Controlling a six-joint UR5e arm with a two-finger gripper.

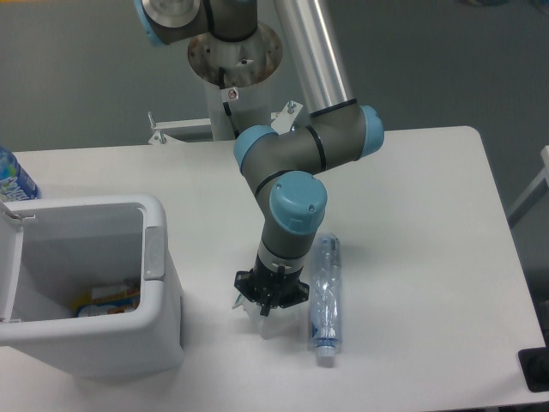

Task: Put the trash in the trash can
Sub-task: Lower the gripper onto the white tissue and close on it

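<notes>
Where the arm's wrist points down at the bench, the tool (265,306) sits low over the crumpled whitish wrapper (256,319), its black fingers drawn in together over the top of that wrapper; whether they truly pinch the plastic I cannot tell, since the tool's body hides the contact. A small part of the wrapper shows pale and translucent below and to the left of the fingers, lying on the bench. Just beside the tool, toward the right edge of the picture, the slim clear bluish bottle (324,296) lies flat on its side, cap toward the near edge, close to the wrapper but apart from it. The arm (298,193), grey with light blue joint caps, rises from the tool, folds at an elbow, and runs up as a silver tube out of the top of the view.

The bench (429,215) is a white top with rounded corners and a plain matte surface. Well apart from the tool, at the near left, stands the white trash can (163,318), open, with a grey tab on its right rim; some orange and white packaging lies at its bottom. At the far left edge, a blue-labelled bottle (13,178) peeks in behind the can. Behind the bench stands the arm's metal pedestal (233,64), and beyond it a grey floor.
</notes>
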